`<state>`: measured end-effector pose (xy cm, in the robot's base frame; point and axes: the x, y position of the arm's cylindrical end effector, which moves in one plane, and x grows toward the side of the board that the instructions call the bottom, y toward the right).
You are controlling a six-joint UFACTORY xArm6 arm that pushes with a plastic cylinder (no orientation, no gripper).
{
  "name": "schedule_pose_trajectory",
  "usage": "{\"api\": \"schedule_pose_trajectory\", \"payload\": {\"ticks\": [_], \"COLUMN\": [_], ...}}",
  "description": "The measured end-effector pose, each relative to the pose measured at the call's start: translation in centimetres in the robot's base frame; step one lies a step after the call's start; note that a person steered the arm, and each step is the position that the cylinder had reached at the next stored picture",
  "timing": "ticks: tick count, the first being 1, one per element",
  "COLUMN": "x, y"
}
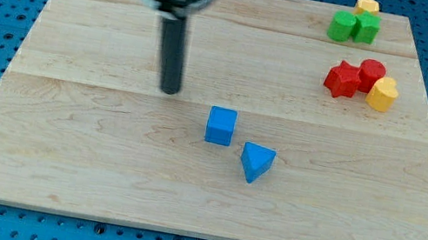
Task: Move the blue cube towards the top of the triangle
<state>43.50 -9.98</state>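
1. Blue cube (220,126), small painted block, sits near the middle of the pale wooden board (83,159); just to the view's upper left of the blue triangular block (256,161), close beside it, whether touching I cannot tell.
2. My tip (169,90), the lower end of a straight dark rod, stands on the board to the view's left of the cube and a little above it; apart from it, touching no block; it is a bare rod, nothing to open or close, nothing held.
3. Judgement: cube is near the triangle already but on its upper-left flank; it wants nudging toward the view's right so it lies above the triangle's top edge.
4. Risk: a push aimed low drives the cube into the triangle and shoves the triangle away; target shifts.
5. Risk: contact off the cube's centre spins it and it slides past.
6. Far off at the view's upper right: two green blocks (353,26), a yellow block (367,5), two red blocks (354,76) and another yellow block (383,94); well clear of the work.
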Motion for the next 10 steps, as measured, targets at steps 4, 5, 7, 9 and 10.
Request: {"api": "schedule_pose_trajectory", "payload": {"ticks": [4, 5, 7, 9, 10], "x": [3.2, 2.1, 7.8, 4.3, -1.3], "y": [9.6, 9.7, 7.6, 13.1, 13.7]}}
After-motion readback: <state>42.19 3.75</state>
